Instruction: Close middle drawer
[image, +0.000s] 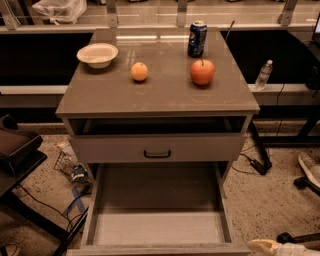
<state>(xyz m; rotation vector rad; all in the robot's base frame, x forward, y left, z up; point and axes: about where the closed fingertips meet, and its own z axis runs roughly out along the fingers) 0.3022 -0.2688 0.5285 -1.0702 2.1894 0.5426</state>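
The grey-tan cabinet (75, 107) stands in the middle of the camera view. The middle drawer (157, 227) is pulled far out toward me, its pale floor showing; its front runs along the bottom edge and its handle is out of view. Above it, the drawer nearest the tabletop (200, 147), with a black bar handle (157, 153), stands slightly out. The lowest drawer is hidden. My gripper (272, 246) shows as a pale shape at the bottom right edge, just right of the middle drawer's front corner.
On the tabletop are a white bowl (97, 54), an orange (139, 71), a red apple (202, 72) and a blue can (197, 38). A water bottle (263, 75) stands at the right. A dark chair (15, 150) is at the left; cables and a chair base (306, 182) lie on the floor.
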